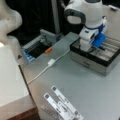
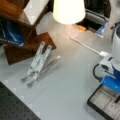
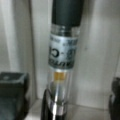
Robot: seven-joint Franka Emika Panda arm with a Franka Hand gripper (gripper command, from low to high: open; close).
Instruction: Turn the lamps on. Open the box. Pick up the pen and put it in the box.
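The end effector hangs low inside the open wide flat box with silver-grey sides and grey grooved interior, at a front view's right. In the wrist view its two dark fingers stand nearly closed at the lower corners, and the slim pen with a black grip, a clear labelled barrel and a silvery part is gripped between them over the pale grooved floor. In a front view the pen shows as a thin dark line in the box, below the blue-and-white wrist. On the grey table a white cable with a small white block runs toward a front view's left. Flat white perforated strips lie near a front view's bottom, well apart from the box. A cream lampshade glows brightly beside a brown wooden stand.
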